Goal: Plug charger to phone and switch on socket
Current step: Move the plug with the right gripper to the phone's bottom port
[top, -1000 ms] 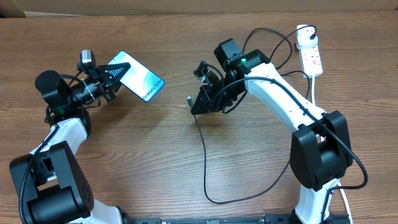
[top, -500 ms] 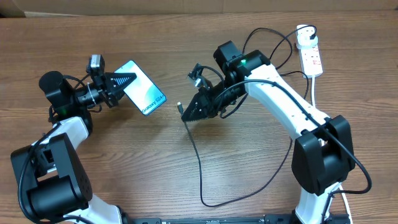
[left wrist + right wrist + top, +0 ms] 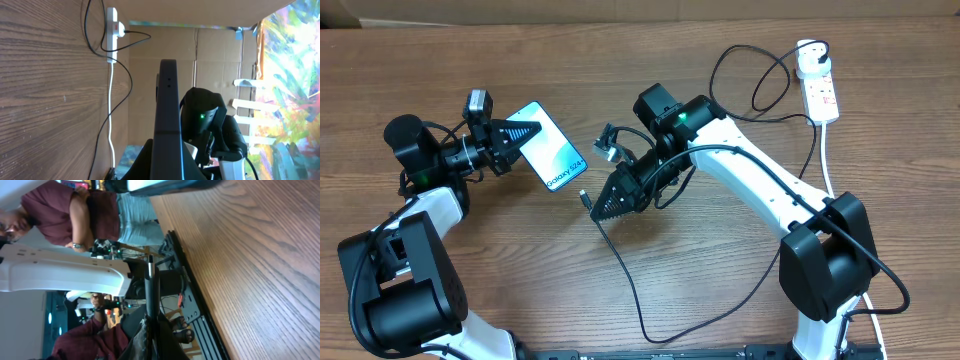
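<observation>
My left gripper [image 3: 516, 133] is shut on the phone [image 3: 550, 146], held off the table with its light-blue "Galaxy" screen up. In the left wrist view the phone [image 3: 168, 115] shows edge-on between the jaws. My right gripper [image 3: 596, 208] is shut on the charger cable near its black connector tip [image 3: 584, 196], which points toward the phone's lower end with a small gap between them. The connector [image 3: 150, 280] sticks up from the jaws in the right wrist view. The black cable [image 3: 640, 300] loops across the table to the white adapter [image 3: 810, 62] in the socket strip [image 3: 822, 92].
The power strip lies at the far right of the wooden table [image 3: 520, 260], also seen in the left wrist view [image 3: 112, 30], its thick white cord [image 3: 828, 150] running down the right side. A cardboard wall stands behind. People stand beyond the table's edge in the right wrist view.
My right gripper has carried the connector left and down toward the phone, dragging the cable. The left gripper shifted the phone slightly right, then held it nearly still.
</observation>
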`<control>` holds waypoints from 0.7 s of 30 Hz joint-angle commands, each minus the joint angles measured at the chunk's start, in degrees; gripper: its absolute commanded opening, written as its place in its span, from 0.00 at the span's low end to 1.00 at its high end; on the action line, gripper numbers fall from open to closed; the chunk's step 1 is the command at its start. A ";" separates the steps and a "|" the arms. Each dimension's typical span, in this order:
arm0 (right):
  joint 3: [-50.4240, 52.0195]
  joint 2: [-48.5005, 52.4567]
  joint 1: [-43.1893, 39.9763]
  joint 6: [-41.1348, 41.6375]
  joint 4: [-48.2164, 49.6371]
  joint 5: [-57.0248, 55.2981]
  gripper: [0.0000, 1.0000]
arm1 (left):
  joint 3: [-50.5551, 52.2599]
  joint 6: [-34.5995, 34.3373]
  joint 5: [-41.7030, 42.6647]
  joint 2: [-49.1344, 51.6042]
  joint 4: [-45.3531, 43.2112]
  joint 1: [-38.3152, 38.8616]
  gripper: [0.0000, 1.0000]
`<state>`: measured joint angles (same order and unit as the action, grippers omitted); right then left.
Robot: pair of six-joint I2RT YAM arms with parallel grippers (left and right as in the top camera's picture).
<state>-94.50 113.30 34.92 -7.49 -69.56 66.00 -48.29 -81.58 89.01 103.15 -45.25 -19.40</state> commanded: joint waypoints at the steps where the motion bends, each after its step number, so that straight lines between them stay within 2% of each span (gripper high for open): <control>1: -1.25 -2.23 -0.02 -0.98 0.52 2.73 0.03 | -1.36 0.35 1.51 0.35 -0.44 0.22 0.04; 21: -1.09 -1.81 0.33 -0.79 3.93 3.10 0.03 | -1.36 -0.46 1.53 0.35 -0.44 1.42 0.04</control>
<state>-94.50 113.30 34.98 -7.70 -65.95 67.77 -48.29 -81.65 89.01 103.15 -45.36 -18.35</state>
